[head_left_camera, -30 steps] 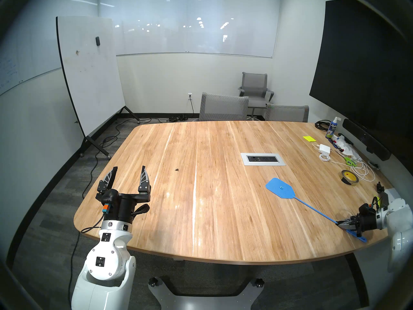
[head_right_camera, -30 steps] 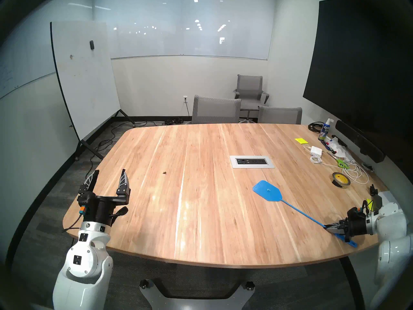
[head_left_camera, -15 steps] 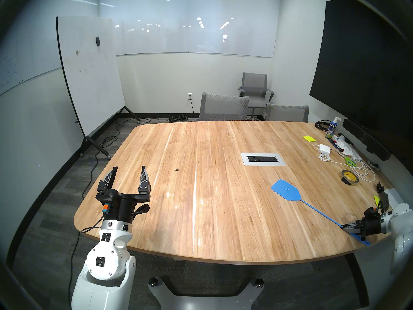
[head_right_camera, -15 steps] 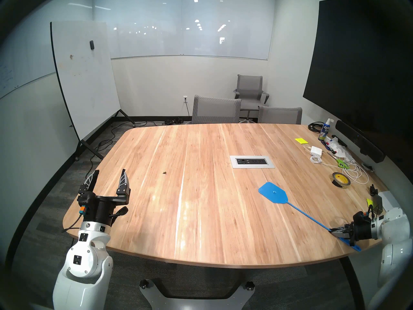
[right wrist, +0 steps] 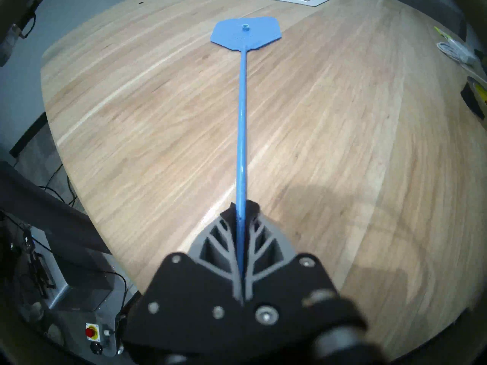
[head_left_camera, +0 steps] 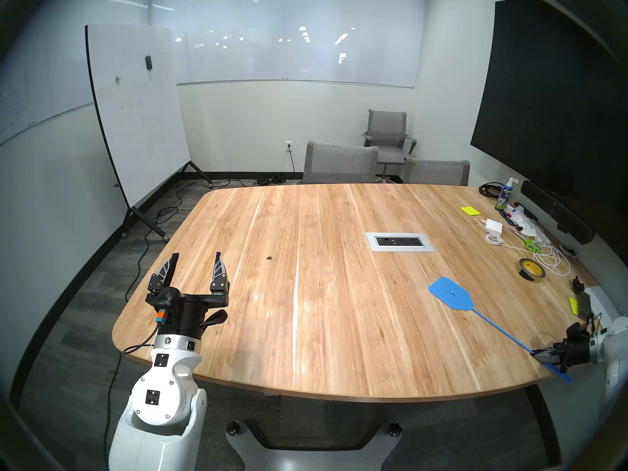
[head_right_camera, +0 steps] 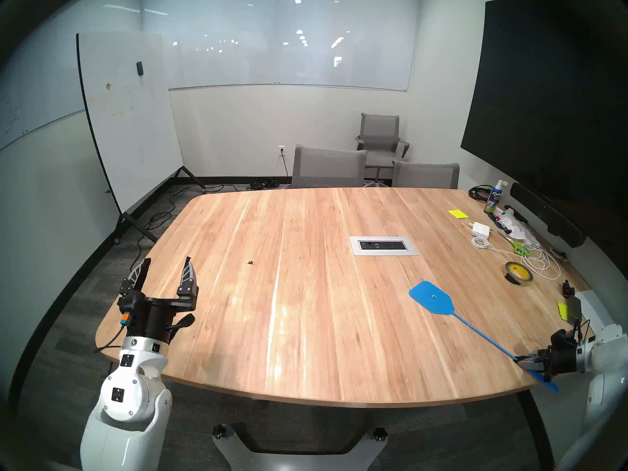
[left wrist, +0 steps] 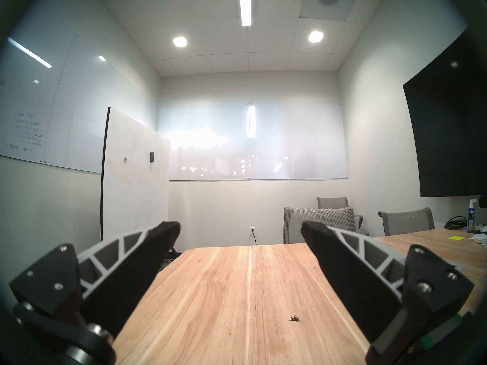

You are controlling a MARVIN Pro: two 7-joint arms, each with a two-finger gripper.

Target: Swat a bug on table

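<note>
The bug (head_left_camera: pixel 269 258) (left wrist: pixel 295 318) is a tiny dark speck on the left half of the wood table (head_left_camera: pixel 339 324). My left gripper (head_left_camera: pixel 197 256) (left wrist: pixel 239 227) hovers open and empty near the table's left edge, with the bug just ahead and to its right. My right gripper (head_left_camera: pixel 538 353) (right wrist: pixel 243 206) is shut on the handle of a blue fly swatter (head_left_camera: pixel 451 294) (right wrist: pixel 246 34) at the near right corner. The swatter's head lies low over the table's right half, far from the bug.
A silver outlet panel (head_left_camera: pixel 400 241) is set in the table beyond the swatter head. A tape roll (head_left_camera: pixel 531 269), green scissors (head_left_camera: pixel 531 246), white cables, a charger, sticky notes and a spray bottle (head_left_camera: pixel 506 195) crowd the right edge. Grey chairs (head_left_camera: pixel 339 162) stand at the far side.
My right gripper has drawn back to the right towards the table's near right corner, carrying the swatter with it, so its head is farther from the bug. The left arm has not moved.
</note>
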